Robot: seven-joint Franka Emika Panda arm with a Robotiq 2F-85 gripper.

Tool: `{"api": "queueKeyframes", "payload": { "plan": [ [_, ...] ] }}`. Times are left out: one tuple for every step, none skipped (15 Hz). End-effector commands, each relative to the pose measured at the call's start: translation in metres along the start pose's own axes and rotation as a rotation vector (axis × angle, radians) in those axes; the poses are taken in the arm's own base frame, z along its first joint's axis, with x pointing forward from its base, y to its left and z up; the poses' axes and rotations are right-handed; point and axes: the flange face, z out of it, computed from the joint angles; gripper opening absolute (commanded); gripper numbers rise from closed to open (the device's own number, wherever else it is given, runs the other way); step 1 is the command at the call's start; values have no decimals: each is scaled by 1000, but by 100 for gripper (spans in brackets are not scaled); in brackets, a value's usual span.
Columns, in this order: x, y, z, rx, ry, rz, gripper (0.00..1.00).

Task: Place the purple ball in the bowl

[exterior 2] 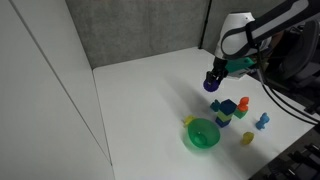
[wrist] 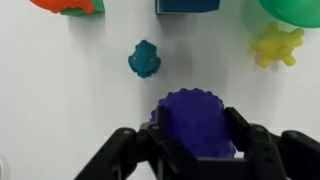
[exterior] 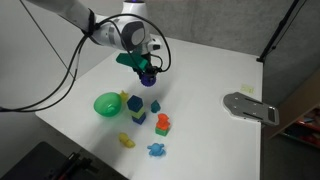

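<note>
My gripper (wrist: 196, 140) is shut on the purple ball (wrist: 194, 118), which has a bumpy surface, and holds it above the white table. In both exterior views the ball (exterior: 147, 75) (exterior 2: 211, 85) hangs in the jaws over the table, behind the cluster of toys. The bright green bowl (exterior: 107, 104) (exterior 2: 202, 134) sits on the table, apart from the gripper; only its rim shows at the top right corner of the wrist view (wrist: 292, 10).
A stack of toy blocks (exterior: 137, 110) (exterior 2: 226, 110), an orange and green toy (exterior: 163, 124), a blue figure (exterior: 157, 150), a yellow spiky toy (wrist: 276, 44) and a teal toy (wrist: 145, 60) lie near the bowl. A grey metal plate (exterior: 250, 107) lies by the table edge.
</note>
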Motion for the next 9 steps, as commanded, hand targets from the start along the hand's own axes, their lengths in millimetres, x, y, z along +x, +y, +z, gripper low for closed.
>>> {"api": "queueKeyframes", "payload": {
  "plan": [
    [-35, -12, -29, -12, -27, -63, 35],
    [-42, -17, -33, -12, -35, -81, 35],
    [-49, -23, -37, -8, -49, -103, 35],
    [-56, -30, -41, -5, -59, -124, 35],
    [-63, -38, -44, 1, -69, -150, 35],
    [-69, -45, -47, 5, -75, -174, 35],
    [-76, -54, -49, 13, -88, -202, 35],
    [-83, -64, -49, 14, -97, -230, 35],
    [-89, -73, -49, 17, -110, -258, 35]
  ]
}}
